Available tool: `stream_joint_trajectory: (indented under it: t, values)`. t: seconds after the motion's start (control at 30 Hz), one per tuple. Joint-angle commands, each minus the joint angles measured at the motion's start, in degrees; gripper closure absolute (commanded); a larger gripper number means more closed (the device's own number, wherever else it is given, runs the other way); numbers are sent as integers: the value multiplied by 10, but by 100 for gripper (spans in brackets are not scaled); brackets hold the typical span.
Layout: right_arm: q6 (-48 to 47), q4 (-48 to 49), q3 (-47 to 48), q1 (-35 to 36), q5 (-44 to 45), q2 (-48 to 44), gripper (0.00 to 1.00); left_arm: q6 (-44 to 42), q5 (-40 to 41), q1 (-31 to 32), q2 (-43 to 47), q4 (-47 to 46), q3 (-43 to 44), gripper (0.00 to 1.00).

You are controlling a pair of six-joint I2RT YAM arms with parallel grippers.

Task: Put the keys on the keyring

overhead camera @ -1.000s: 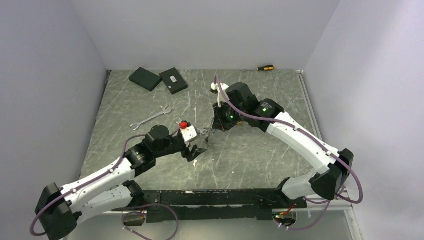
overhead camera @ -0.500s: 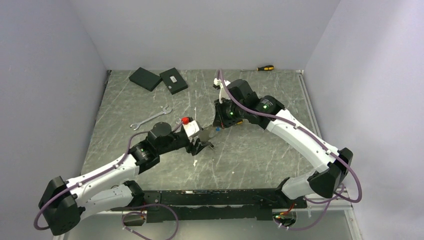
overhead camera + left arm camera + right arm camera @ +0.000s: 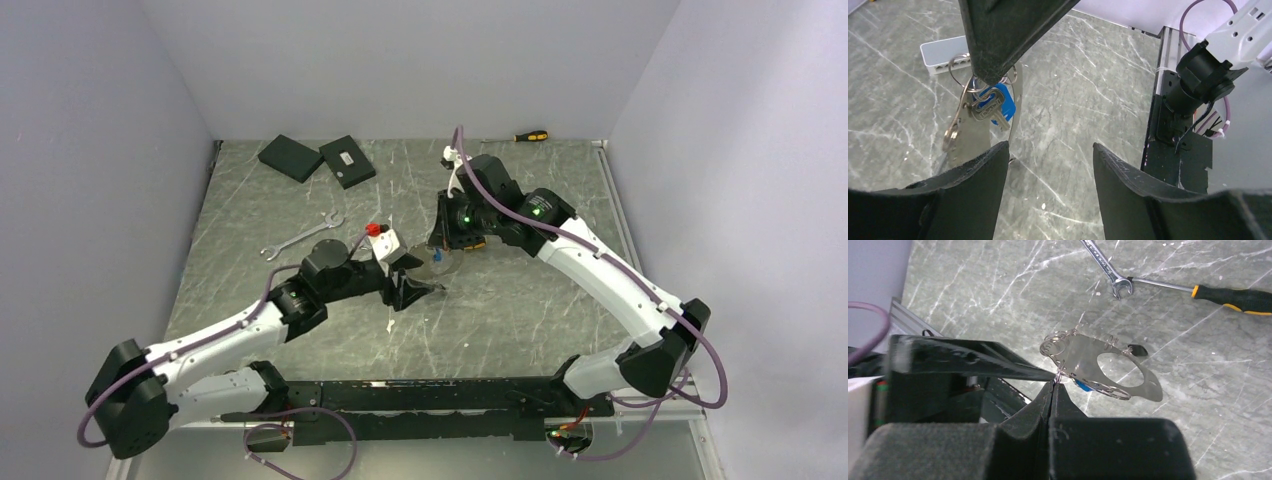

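My right gripper (image 3: 1053, 384) is shut on a thin wire of the keyring (image 3: 1105, 391), which hangs above the table (image 3: 520, 300) with a flat silver holed plate (image 3: 1083, 357) and a blue-headed key (image 3: 994, 106) on it. The bunch (image 3: 438, 262) sits mid-table. My left gripper (image 3: 1050, 146) is open with nothing between its fingers, just below and beside the bunch. A silver spanner (image 3: 300, 236) lies on the table to the left. Another spanner (image 3: 1105, 267) lies beside a screwdriver's shaft.
Two black boxes (image 3: 290, 157) (image 3: 347, 160) lie at the back left. A yellow-and-black-handled screwdriver (image 3: 530, 135) lies by the back wall. A small white box (image 3: 940, 50) sits on the table behind the bunch. Walls close three sides, and a black rail (image 3: 430, 390) runs along the near edge.
My left arm has reached right and forward until its open jaws are beside the hanging bunch, and the jaws have narrowed a little. The right arm has risen slightly with the bunch.
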State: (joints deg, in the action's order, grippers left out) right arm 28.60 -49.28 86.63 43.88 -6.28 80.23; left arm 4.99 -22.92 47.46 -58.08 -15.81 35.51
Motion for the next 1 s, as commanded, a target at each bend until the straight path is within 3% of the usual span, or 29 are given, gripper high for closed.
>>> stream_joint_trajectory:
  t: [0.0, 0.17, 0.43, 0.7, 0.8, 0.97]
  values:
    - [54, 39, 5, -4, 14, -44, 100, 52, 5, 13, -35, -119, -2, 33]
    - [79, 58, -11, -5, 11, -64, 100, 49, 175, 35, -71, -139, 8, 28]
    - [113, 100, -44, -5, 0, -81, 100, 14, 291, 63, -110, -183, 25, 35]
    - [130, 124, -77, -5, 0, -95, 100, 5, 273, 69, -128, -242, 29, 38]
    - [130, 126, -78, -5, 5, -99, 100, -3, 272, 72, -128, -243, 29, 57]
    - [126, 127, -78, -5, 11, -102, 100, -19, 266, 74, -128, -215, 40, 99]
